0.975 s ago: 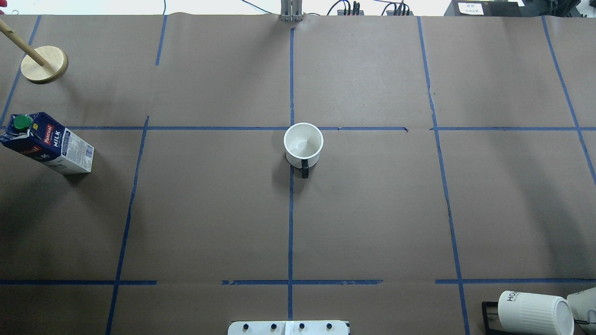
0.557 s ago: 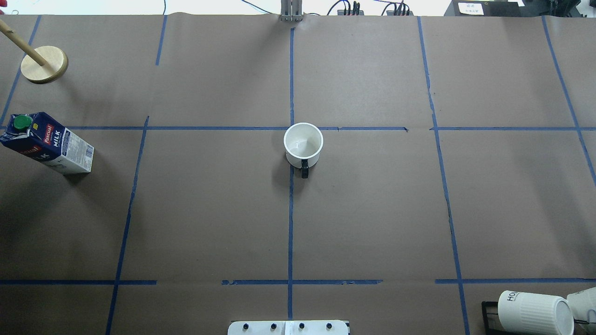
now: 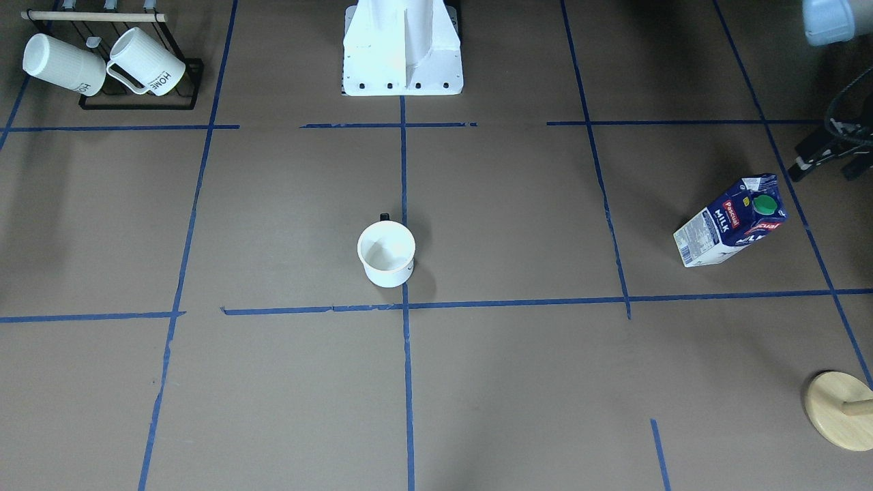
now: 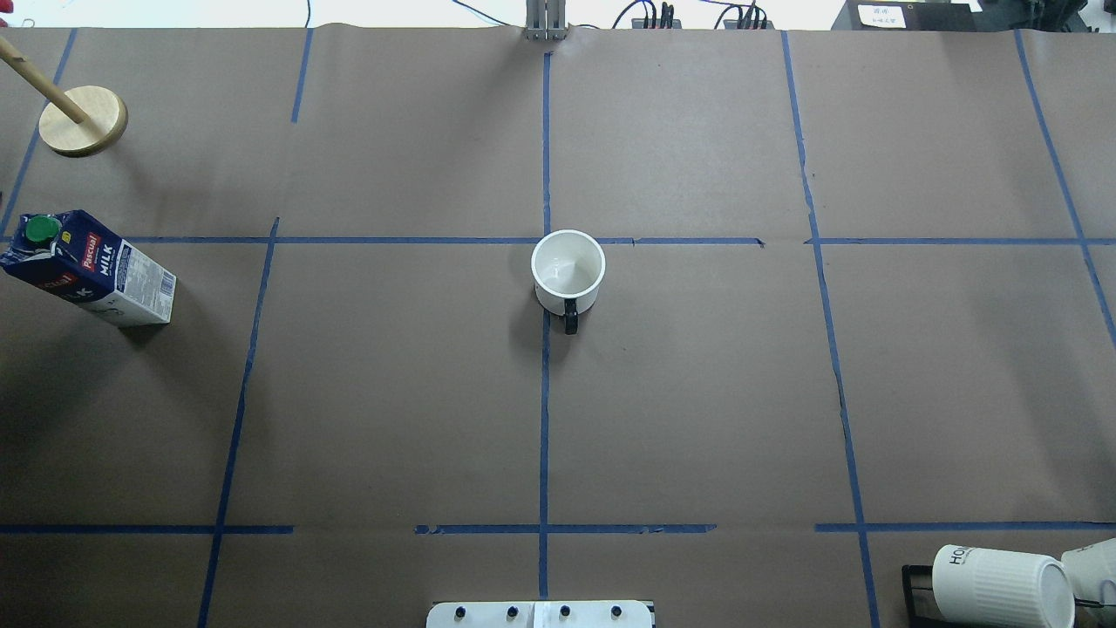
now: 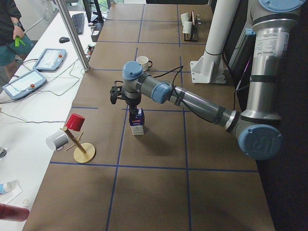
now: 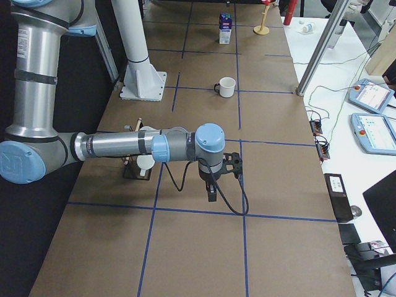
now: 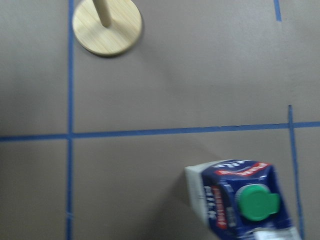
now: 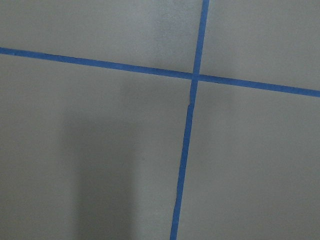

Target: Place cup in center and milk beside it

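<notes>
The left jaws stand wide open, the right I cannot read as wide or narrow; cup [image 3: 386,262] sits just beside the center [image 3: 405,305], milk [image 3: 730,219] well apart.

My table [image 4: 697,392] is brown with blue lines [image 4: 544,419] in a grid. The cup [image 4: 568,272] is white with a black handle [image 4: 570,319]. The milk [image 4: 91,270] is dark blue and white, with a green cap [image 4: 41,228] and a red label [image 4: 90,250]. The mugs [image 3: 65,63] are white with ribs.

Brown paper gridded with blue tape covers the table [image 4: 697,392]. Along the table's long side runs a white bench [image 5: 33,120] carrying teach pendants [image 5: 50,58] and a keyboard [image 5: 79,21]. A metal post [image 5: 72,33] rises at the table's edge.
</notes>
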`<state>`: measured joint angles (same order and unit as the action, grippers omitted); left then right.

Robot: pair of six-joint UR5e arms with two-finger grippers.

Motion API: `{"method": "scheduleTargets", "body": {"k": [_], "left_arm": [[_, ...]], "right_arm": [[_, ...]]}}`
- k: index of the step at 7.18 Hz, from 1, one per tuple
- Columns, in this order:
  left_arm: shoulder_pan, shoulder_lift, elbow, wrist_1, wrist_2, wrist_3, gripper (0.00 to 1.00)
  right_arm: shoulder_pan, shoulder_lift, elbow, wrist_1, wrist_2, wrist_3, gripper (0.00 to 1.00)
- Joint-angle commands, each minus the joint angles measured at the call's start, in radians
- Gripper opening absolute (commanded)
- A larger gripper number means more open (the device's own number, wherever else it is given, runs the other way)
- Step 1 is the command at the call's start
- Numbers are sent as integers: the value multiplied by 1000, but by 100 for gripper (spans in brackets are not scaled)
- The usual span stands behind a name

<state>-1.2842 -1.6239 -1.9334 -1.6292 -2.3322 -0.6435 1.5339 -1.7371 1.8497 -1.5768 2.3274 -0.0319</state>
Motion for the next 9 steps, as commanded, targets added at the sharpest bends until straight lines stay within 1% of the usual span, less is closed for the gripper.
{"method": "scheduleTargets", "body": {"k": [1,4,5,7,8,9], "left_arm": [[61,-24,13,-3,57,-93,100],[97,-25,47,-9,57,-94,100],[106,-25,72,-41,57,-94,100],[118,-25,167,-165,57,-96,100],[124,-25,169,-175,57,-96,99],[124,-27,154,-173,57,-99,90]], "right_arm": [[0,-1,0,1,1,-2,100],[0,-4,0,1,0,-2,100],[0,-4,0,1,0,-2,100],[0,-5,0,1,1,-2,100],[0,-5,0,1,0,-2,100],[0,-5,0,1,1,-2,100]]}}
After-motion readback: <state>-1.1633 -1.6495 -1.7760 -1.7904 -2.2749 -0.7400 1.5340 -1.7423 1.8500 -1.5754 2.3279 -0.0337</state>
